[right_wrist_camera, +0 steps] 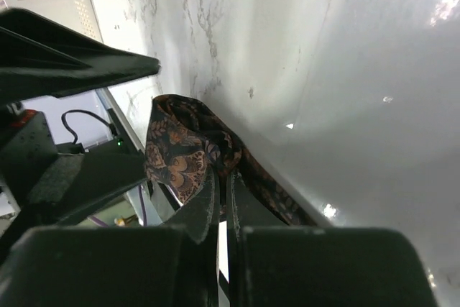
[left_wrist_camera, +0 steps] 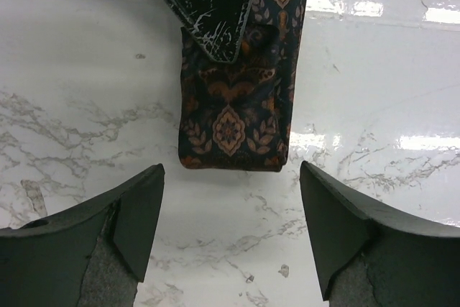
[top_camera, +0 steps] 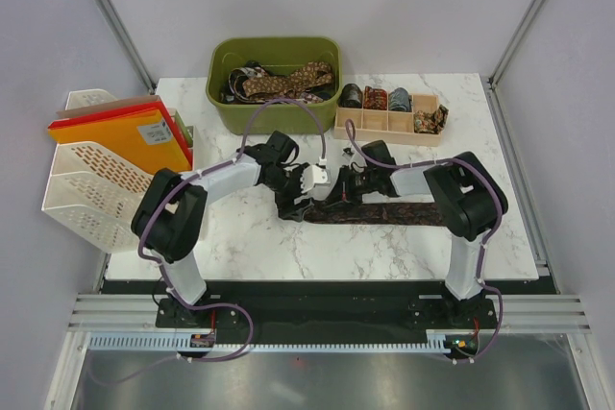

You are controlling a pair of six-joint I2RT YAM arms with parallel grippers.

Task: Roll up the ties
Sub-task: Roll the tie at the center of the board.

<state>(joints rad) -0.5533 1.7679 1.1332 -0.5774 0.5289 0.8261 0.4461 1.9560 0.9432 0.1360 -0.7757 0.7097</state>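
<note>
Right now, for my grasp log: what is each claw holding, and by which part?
The right claw pinches the dark patterned tie near its folded end. The left claw is open, holding nothing.

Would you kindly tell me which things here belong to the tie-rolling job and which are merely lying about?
Job: dark floral-patterned fabric necktie on the marble table; loose patterned ties in the olive plastic bin; rolled ties in the wooden divided tray.
Lying about: white mesh file rack holding orange and red folders.
</note>
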